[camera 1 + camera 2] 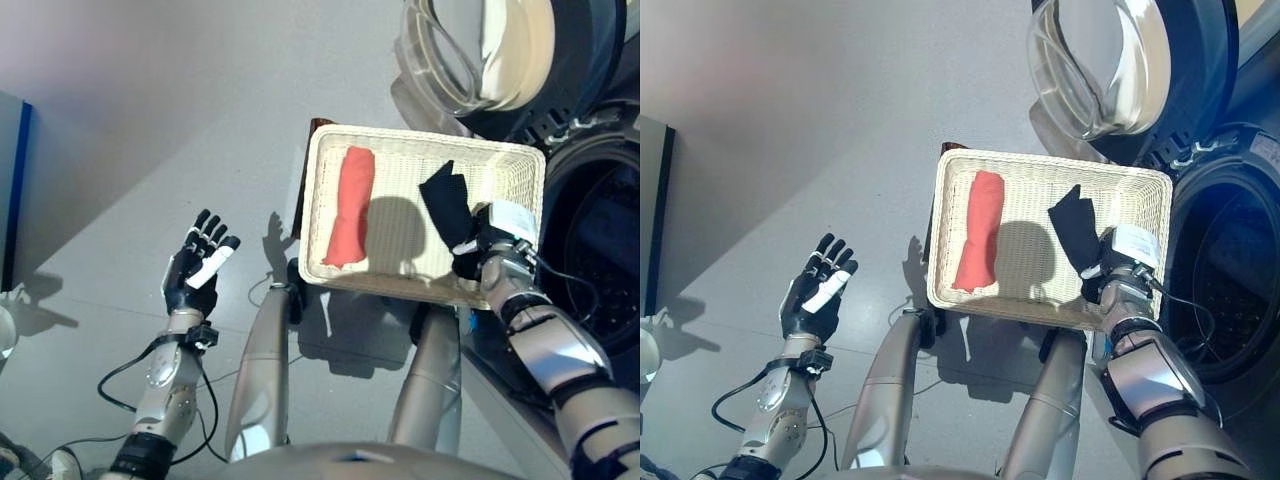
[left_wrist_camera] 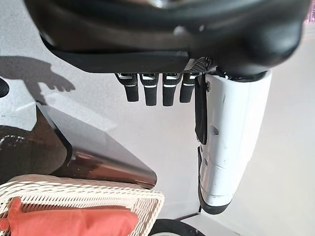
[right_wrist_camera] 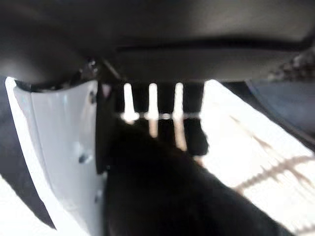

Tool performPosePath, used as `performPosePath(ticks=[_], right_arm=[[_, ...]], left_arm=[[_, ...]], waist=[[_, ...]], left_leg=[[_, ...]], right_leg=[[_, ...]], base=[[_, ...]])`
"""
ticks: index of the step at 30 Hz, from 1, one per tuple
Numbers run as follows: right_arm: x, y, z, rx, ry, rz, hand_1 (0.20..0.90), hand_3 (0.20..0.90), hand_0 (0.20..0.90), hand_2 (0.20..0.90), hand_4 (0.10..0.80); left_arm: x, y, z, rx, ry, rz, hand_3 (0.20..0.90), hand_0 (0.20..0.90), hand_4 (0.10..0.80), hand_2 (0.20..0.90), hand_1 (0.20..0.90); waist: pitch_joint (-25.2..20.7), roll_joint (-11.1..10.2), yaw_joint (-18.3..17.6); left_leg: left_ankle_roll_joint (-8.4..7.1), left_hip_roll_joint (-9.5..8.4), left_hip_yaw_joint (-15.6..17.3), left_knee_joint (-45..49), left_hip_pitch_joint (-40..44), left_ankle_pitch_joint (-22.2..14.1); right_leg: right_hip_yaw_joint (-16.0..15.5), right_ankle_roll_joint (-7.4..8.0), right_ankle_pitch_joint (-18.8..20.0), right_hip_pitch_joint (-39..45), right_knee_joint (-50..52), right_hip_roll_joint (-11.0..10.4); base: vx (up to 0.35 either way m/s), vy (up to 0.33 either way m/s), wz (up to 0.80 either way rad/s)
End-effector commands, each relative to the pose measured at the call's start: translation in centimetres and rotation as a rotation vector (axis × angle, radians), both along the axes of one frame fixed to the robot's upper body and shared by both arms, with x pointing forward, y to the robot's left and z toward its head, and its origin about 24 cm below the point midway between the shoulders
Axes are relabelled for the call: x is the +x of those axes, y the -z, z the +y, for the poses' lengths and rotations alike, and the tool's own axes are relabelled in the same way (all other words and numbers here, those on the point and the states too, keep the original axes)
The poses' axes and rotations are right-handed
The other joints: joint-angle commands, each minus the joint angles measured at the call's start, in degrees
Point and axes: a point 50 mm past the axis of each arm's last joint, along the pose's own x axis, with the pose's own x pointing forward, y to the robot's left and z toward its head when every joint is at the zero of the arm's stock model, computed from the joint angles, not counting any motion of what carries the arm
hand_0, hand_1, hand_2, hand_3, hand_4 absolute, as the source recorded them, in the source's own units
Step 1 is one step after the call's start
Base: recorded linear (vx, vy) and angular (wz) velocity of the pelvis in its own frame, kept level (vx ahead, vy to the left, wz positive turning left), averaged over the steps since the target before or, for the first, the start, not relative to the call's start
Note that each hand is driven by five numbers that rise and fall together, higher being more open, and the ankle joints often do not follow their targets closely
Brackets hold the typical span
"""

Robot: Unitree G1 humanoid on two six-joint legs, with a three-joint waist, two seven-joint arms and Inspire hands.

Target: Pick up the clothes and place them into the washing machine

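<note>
A white wicker basket [image 1: 400, 165] sits beside the washing machine's open drum [image 1: 600, 220]. In it a rolled red cloth [image 1: 350, 205] lies on its left side and a black cloth [image 1: 447, 200] lies on its right side. My right hand [image 1: 480, 245] is inside the basket at its right near corner, with its fingers curled on the black cloth's lower end; its wrist view shows the black cloth [image 3: 162, 196] under the fingers. My left hand [image 1: 195, 265] is open and empty above the floor, left of the basket. The red cloth also shows in the left wrist view [image 2: 74, 221].
The machine's round glass door [image 1: 470, 50] hangs open behind the basket. The dark brown box [image 2: 98, 157] under the basket shows at its left edge. A blue-edged panel [image 1: 15, 190] stands at the far left. Grey floor [image 1: 150, 120] lies to the left.
</note>
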Motion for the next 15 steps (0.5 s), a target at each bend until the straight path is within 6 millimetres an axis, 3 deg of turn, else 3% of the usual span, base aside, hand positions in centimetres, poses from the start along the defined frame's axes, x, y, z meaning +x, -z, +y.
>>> performPosePath(ticks=[1,4,8,9,10,14,15], right_arm=[[-0.6,-0.4,-0.9,0.259,0.107,-0.229,0.2,0.2,0.2,0.2,0.3],[-0.2,-1.8,0.0,0.586,0.126,-0.523,0.2,0.2,0.2,0.2,0.3],[-1.1,-2.6,1.0,0.979,0.129,-0.848,0.2,0.2,0.2,0.2,0.3],[-1.1,-2.6,1.0,0.979,0.129,-0.847,0.2,0.2,0.2,0.2,0.3],[-1.7,-3.0,1.1,1.167,0.144,-1.018,0.2,0.2,0.2,0.2,0.3],[-2.6,-3.1,1.4,1.459,0.208,-1.307,0.2,0.2,0.2,0.2,0.3],[-2.6,-3.1,1.4,1.459,0.208,-1.307,0.2,0.2,0.2,0.2,0.3]], left_arm=[[-0.1,-3.2,2.4,0.047,-0.094,-0.16,0.9,0.9,0.8,0.9,0.9],[-0.2,-3.0,3.0,0.037,-0.151,-0.151,0.9,0.9,0.8,0.9,0.9],[-0.5,-2.8,3.6,0.013,-0.207,-0.144,0.9,0.9,0.8,0.9,0.9],[-0.5,-2.8,3.6,0.013,-0.207,-0.144,0.9,0.9,0.8,0.9,0.9],[-0.8,-2.4,3.7,-0.001,-0.231,-0.131,0.9,0.9,0.8,0.9,0.9],[-1.0,-1.6,3.3,-0.029,-0.24,-0.098,0.9,0.9,0.8,0.9,0.9],[-1.0,-1.6,3.3,-0.029,-0.24,-0.098,0.9,0.9,0.8,0.9,0.9]], waist=[[-1.3,-0.1,-0.9],[-1.2,-1.0,-2.5],[-1.1,-1.6,-3.8],[-1.2,-1.6,-3.8],[-1.2,-1.6,-4.5],[-1.4,-1.6,-5.0],[-1.4,-1.6,-5.0]], left_leg=[[-2.64,2.16,-2.5,6.5,3.1,-9.5],[-2.63,2.58,-2.4,6.4,3.3,-9.7],[-2.74,3.14,-2.4,6.5,3.1,-10.0],[-2.74,3.14,-2.4,6.5,3.1,-10.0],[-2.78,3.33,-2.5,6.7,2.9,-10.2],[-2.85,3.55,-2.5,7.0,3.1,-10.7],[-2.85,3.55,-2.5,7.0,3.1,-10.7]], right_leg=[[3.1,-1.51,6.4,0.0,-5.1,0.1],[3.0,-1.65,6.4,0.0,-5.2,0.5],[2.8,-1.76,6.2,-0.2,-5.4,0.8],[2.9,-1.76,6.2,-0.2,-5.4,0.8],[2.8,-1.73,5.9,-0.3,-5.1,0.9],[2.8,-1.82,5.4,-0.1,-5.0,1.0],[2.8,-1.82,5.4,-0.1,-5.0,1.0]], base=[[0.0,0.0,0.0],[0.0,0.0,0.0],[-0.002,-0.011,-0.06],[0.0,0.0,0.0],[0.0,0.0,0.0],[0.016,-0.005,-0.07],[0.0,0.0,0.0]])
